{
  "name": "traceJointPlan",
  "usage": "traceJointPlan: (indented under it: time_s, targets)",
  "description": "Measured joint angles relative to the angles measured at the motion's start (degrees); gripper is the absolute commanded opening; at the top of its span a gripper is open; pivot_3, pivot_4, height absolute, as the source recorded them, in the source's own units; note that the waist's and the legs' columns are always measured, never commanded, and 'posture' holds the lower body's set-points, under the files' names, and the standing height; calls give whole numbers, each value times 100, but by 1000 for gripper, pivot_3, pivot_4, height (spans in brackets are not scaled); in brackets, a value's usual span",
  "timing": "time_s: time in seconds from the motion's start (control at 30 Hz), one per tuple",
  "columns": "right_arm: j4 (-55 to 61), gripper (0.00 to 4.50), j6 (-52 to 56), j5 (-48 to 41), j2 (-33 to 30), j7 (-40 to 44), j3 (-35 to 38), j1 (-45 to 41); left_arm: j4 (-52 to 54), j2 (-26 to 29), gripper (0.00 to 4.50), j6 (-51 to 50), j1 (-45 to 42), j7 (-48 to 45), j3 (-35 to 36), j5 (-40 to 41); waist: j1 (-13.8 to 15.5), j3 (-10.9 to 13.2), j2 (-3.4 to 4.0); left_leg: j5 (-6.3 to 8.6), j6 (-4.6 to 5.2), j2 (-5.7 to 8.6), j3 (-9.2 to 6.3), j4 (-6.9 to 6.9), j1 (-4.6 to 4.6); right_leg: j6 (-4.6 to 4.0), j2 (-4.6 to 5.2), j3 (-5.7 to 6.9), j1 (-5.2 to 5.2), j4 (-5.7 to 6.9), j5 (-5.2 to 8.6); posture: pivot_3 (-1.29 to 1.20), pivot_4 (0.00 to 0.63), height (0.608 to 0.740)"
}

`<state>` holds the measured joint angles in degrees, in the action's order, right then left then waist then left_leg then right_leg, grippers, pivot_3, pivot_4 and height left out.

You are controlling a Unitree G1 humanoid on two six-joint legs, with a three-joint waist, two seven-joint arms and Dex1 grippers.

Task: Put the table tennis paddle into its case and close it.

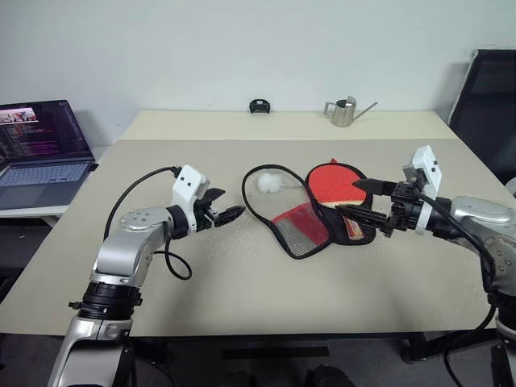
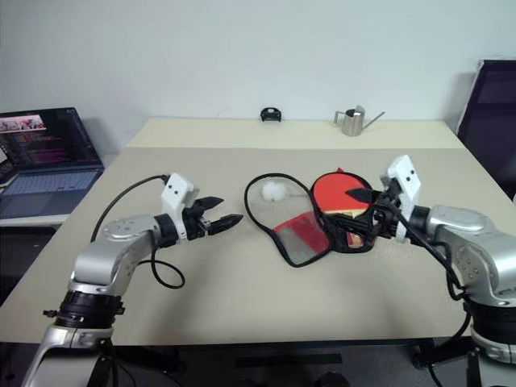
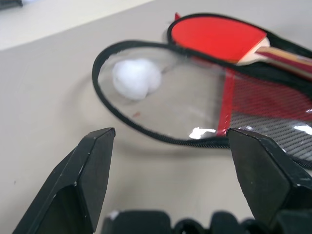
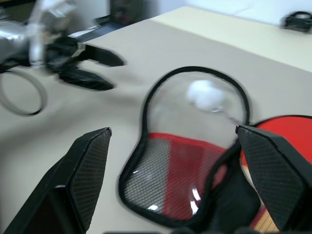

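Silver arms, black fingers

Matt beige table; smooth red rubber paddle with wooden handle; case of glossy clear plastic, black mesh, fabric edging; shiny metal watering can.

The left arm reaches in from the left, elbow bent, its gripper pointing right and a little down — fingers spread wide, nothing between them. The right arm comes in from the right, wrist raised, its gripper pointing left — fingers also wide apart and empty.
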<state>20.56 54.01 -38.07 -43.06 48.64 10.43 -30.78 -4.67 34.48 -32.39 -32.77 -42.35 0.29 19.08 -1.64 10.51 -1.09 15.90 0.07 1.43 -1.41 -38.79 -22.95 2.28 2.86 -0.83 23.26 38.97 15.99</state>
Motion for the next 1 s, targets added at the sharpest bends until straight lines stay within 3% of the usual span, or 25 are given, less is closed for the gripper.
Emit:
traceJointPlan:
  time_s: [0.4, 0.7, 1.0]
  targets:
    - [-124, 4481, -352, -22, -369, 400, -69, -22, -1211, -420, 3999, 71, -423, 206, -197, -488, 21, 1, -2, 0, -1, 1, 0, -3, -1, 0, 2, 2, 0, 0, 0, 0, 150, 740]
    - [-588, 4481, -631, 101, -937, 870, -68, -23, -2481, -791, 3999, 735, -921, 378, -266, -953, 32, 4, -7, 0, -1, 2, 2, -4, -2, 0, 4, 2, 0, 0, 0, 0, 150, 740]
    - [-698, 4481, -744, 103, -971, 880, -103, -14, -3547, -1312, 3999, 1317, -1325, 608, -241, -1187, 49, 5, -9, 0, -1, 3, 1, -5, -3, 1, 6, 3, 0, 1, 0, 0, 150, 740]
